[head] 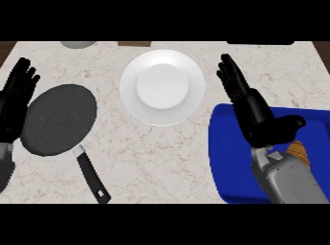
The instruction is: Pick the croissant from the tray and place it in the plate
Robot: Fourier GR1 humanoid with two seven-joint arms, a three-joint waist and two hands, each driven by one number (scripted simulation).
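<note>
A white plate [162,87] lies at the counter's upper middle. At the lower right sits a blue tray [224,158]. A golden-brown croissant [299,154] lies inside it, mostly hidden behind my right wrist. My right hand [256,115] hovers over the tray's left part, open, with fingers stretched toward the far edge and the thumb sticking out to the right. It holds nothing. My left hand [8,103] rests open at the left edge, fingers up.
A dark speckled frying pan [59,119] lies left of the plate, its black handle [92,174] pointing to the near edge. A grey round object [79,44] and a brown item [133,43] peek in at the far edge.
</note>
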